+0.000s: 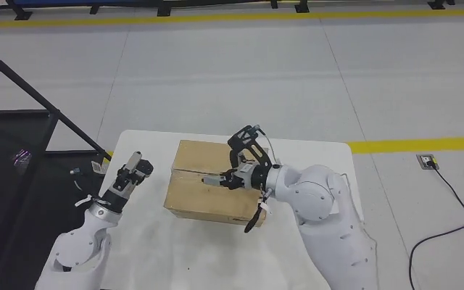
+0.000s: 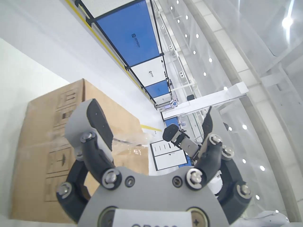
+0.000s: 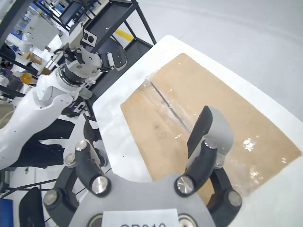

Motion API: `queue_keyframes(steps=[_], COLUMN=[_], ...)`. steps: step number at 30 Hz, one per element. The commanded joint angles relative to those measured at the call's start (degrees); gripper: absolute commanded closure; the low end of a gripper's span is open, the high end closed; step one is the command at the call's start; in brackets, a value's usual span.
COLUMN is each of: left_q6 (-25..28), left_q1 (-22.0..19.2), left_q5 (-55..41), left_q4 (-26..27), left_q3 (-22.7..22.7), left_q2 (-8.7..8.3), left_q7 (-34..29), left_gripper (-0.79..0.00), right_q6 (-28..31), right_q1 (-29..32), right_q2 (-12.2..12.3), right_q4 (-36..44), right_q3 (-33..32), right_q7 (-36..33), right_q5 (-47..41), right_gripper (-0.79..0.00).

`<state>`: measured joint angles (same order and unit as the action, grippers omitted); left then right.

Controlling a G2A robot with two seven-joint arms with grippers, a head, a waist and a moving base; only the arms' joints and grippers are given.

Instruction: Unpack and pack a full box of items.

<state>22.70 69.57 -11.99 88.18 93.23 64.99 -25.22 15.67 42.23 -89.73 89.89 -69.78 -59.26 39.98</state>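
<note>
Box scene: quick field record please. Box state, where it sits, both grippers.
box: cardboard box, flaps closed
seal: clear tape along the top seam, intact
support: white table
left gripper: open, empty, beside one end of the box, not touching it
right gripper: open, empty, over the box top near the tape; contact cannot be told
unpacking: not yet begun
</note>
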Motion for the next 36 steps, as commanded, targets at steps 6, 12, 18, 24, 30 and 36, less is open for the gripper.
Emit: queue_keyframes(steps=[6, 12, 18, 24, 30, 36], left_q6=[1.1, 1.5, 1.4, 1.1, 0.8, 0.6], left_q1=[3.4, 4.6, 5.0, 5.1, 5.1, 4.9], left_q5=[-1.7, -2.8, -3.5, -4.6, -5.1, -4.7], left_q4=[-0.4, 0.3, 0.2, -0.4, -0.2, 0.1], left_q3=[3.0, 3.9, 4.2, 4.4, 4.4, 4.0], left_q2=[-0.3, -0.37, -0.43, -0.49, -0.56, -0.58], left_q7=[-0.1, -0.3, -0.9, -1.7, -2.6, -2.9], left_gripper=[-0.785, -0.785, -0.785, -0.785, -0.785, -0.785], right_q6=[-7.7, -13.8, -16.1, -17.3, -17.8, -18.8], right_q1=[-9.5, -15.3, -19.2, -21.9, -22.1, -21.1], right_q2=[-1.3, -2.4, -3.9, -4.6, -4.2, -3.2], right_q4=[-13.9, -22.2, -29.6, -34.7, -36.4, -35.9], right_q3=[4.8, 9.8, 14.0, 15.5, 14.6, 12.6], right_q7=[-3.3, -2.6, 0.4, -0.4, -2.4, -3.7], right_q5=[-9.5, -9.0, -9.0, -10.1, -11.0, -11.0], right_gripper=[-0.28, -0.237, 0.0, 0.0, 0.0, 0.0])
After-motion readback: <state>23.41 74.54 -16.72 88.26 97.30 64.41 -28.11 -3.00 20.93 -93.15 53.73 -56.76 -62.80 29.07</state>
